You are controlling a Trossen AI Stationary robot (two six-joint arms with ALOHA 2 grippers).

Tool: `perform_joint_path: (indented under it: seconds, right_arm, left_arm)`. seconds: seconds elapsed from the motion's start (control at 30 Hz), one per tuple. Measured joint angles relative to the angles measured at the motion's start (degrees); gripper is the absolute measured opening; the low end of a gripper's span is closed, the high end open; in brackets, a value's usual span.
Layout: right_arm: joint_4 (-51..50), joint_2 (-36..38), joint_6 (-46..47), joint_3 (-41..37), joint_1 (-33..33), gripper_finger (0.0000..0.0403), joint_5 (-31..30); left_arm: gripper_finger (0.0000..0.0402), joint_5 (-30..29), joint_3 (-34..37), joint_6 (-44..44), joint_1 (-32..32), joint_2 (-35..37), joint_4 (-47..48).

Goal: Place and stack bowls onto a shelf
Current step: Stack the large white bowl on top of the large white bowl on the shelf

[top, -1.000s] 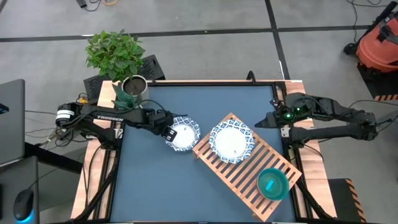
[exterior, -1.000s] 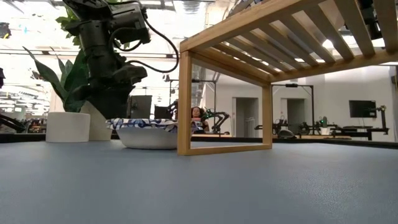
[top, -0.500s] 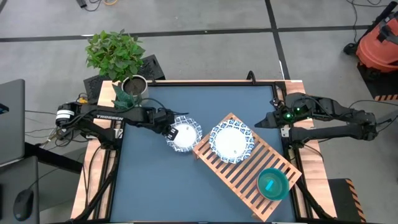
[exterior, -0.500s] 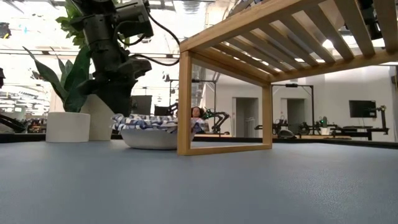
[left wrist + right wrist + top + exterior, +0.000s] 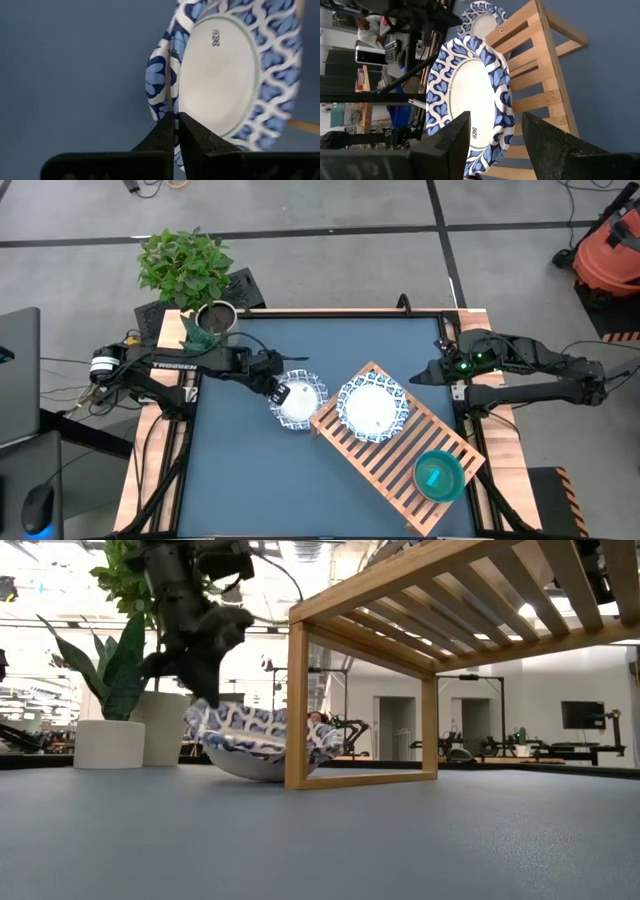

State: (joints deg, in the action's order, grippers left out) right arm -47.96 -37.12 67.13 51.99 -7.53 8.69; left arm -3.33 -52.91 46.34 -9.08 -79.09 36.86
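A white bowl with a blue patterned rim [image 5: 296, 402] sits tilted on the dark blue table, just left of the light-wood slatted shelf [image 5: 400, 455]. My left gripper [image 5: 275, 388] is shut on its rim. A second white bowl with a blue rim [image 5: 373, 408] rests on the shelf's slats near its far-left end. A teal bowl [image 5: 438, 475] sits at the shelf's near-right end. My right gripper [image 5: 425, 377] waits open at the table's right side, facing the shelf, its fingers [image 5: 545, 142] apart with nothing between them. My left gripper pinches the bowl's rim [image 5: 167, 107] on the side toward the table's left, one finger inside the bowl and one outside. The fingers slant down from the left. The held side [image 5: 205, 718] is raised and the bowl's underside [image 5: 262, 774] is down at the table beside the shelf's leg.
A potted plant [image 5: 205, 300] stands at the table's far-left corner, close behind the left arm. In the low view, pale pots [image 5: 110, 744] stand behind the bowl. The shelf's leg [image 5: 296, 705] stands right beside the tilted bowl. Bare tabletop [image 5: 250, 480] lies toward the near-left.
My left gripper has shut on the bowl's left rim and risen. The bowl, which lay level on the table, has tipped: its left side has lifted while the side next to the shelf has stayed low.
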Motion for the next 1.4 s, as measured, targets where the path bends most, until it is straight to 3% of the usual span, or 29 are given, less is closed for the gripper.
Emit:
perform_joint_path:
  seconds: [0.17, 0.5, 0.9, 1.23, 1.4]
  right_arm:
    - [1.2, 0.0, -2.5, 0.0, 0.0, 0.0203, -0.8]
    - [8.1, -2.5, -13.6, 0.0, -0.1, 0.0203, -5.9]
    - [17.8, -10.4, -29.7, 0.0, -0.5, 0.0203, -10.1]
    - [30.7, -15.6, -33.8, 0.0, -6.9, 0.0203, -11.9]
    - [39.4, -18.3, -37.1, 0.0, -9.6, 0.0206, -11.9]
  left_arm:
    - [0.0, -0.8, -6.6, -2.1, 0.0, 0.0, 7.2]
    - [0.0, -9.9, -19.5, -4.4, 0.0, 0.0, 18.3]
    - [0.0, -17.1, -33.3, -8.1, 0.0, 0.0, 19.4]
    - [0.0, -24.2, -44.2, -13.4, 0.0, 0.0, 17.9]
    - [0.0, -24.5, -46.9, -16.2, 0.2, 0.0, 12.2]
